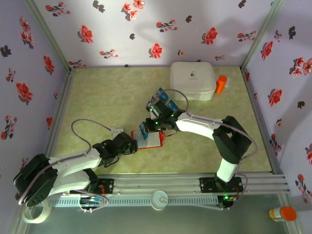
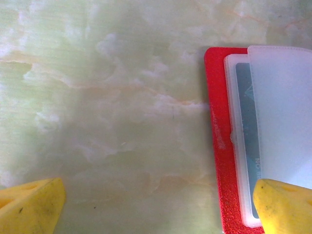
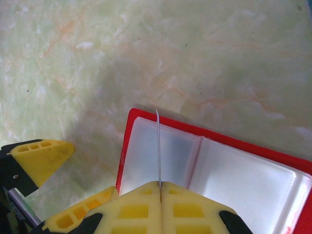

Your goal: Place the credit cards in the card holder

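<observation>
The right gripper [image 3: 160, 194] is pinching its yellow fingers together on a credit card [image 3: 158, 146], holding it upright and edge-on so that it is showing as one thin line. That line is running straight out from the fingertips over the card holder [image 3: 219, 139]. The holder is lying open and flat on the marbled table, its clear pockets facing up. The card is hanging over the page on the outer side of the fold, with its flat face roughly parallel to the fold. Whether its lower edge is touching a pocket I cannot tell.

From above, the right gripper [image 1: 146, 127] is sitting directly over the card holder [image 1: 152, 140], so this arm is the nearer one and is carrying the piece. The coming move is probably turning on lining the card's long edge up with a pocket mouth and sliding it down and in.

The left gripper [image 2: 156, 207] is standing with its fingers spread wide and gripping nothing. It is waiting at the holder's outer edge, one fingertip [image 2: 282, 202] over the clear sleeve and the other off on bare table. A blue-grey card [image 2: 245, 126] is already showing through that sleeve. This arm looks placed to pin the holder.

What look like further blue cards [image 1: 163, 100] are lying beyond the holder, toward the white box [image 1: 192, 80].
</observation>
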